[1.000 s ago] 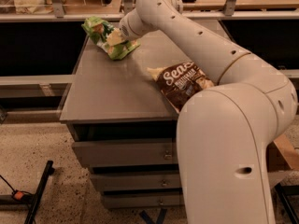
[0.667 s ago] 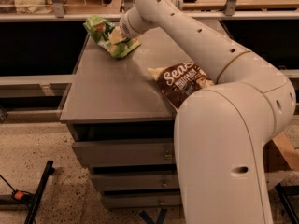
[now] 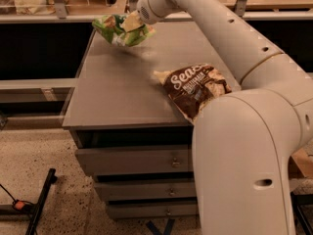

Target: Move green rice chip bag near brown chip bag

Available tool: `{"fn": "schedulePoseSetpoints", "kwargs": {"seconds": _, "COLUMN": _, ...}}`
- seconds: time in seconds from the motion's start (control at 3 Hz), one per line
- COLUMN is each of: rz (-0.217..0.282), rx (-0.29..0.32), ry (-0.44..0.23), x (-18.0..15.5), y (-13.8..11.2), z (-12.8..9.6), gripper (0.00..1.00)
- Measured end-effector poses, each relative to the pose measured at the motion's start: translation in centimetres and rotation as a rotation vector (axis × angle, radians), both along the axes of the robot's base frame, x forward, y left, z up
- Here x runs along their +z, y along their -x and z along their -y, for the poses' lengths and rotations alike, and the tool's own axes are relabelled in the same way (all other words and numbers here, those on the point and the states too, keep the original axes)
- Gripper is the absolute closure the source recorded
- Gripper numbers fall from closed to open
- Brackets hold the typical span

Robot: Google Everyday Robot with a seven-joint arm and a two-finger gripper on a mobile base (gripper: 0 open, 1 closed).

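Pale green bag, white-lettered brown bag

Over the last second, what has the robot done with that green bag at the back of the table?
The gripper, already closed on the green rice chip bag a second ago, has raised it slightly, so it now seems to hang just above the back of the table. Nothing was let go. The brown chip bag stayed where it was, near the table's front edge.

Bare tabletop from far-edge gripper to brown chip bag
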State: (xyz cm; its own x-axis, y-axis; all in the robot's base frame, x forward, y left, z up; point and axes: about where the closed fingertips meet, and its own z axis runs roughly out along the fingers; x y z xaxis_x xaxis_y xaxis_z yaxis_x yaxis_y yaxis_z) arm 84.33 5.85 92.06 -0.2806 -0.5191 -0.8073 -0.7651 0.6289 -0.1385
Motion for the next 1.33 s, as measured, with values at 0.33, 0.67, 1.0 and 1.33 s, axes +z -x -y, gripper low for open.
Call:
{"fn": "schedulePoseSetpoints", "kwargs": {"seconds": 0.33, "rz": 0.024, "rx": 0.032, "ry": -0.032, "x": 2.6, "y": 1.4, "z": 2.0, "gripper": 1.00}}
{"fn": "schedulePoseSetpoints", "kwargs": {"seconds": 0.67, "rz": 0.036, "rx": 0.044, "ry": -0.041, "x": 4.3, "y": 3.4, "z": 4.3, "gripper": 1.00}}
{"fn": "schedulePoseSetpoints", "kwargs": {"seconds": 1.0, "rz": 0.047, "rx": 0.035, "ry": -0.053, "x": 5.4, "y": 5.5, "z": 7.1, "gripper": 1.00}}
{"fn": "schedulePoseSetpoints", "kwargs": {"seconds": 1.33, "rz": 0.065, "rx": 0.034, "ry": -0.075, "x": 6.5, "y": 7.9, "z": 9.5, "gripper": 0.82}}
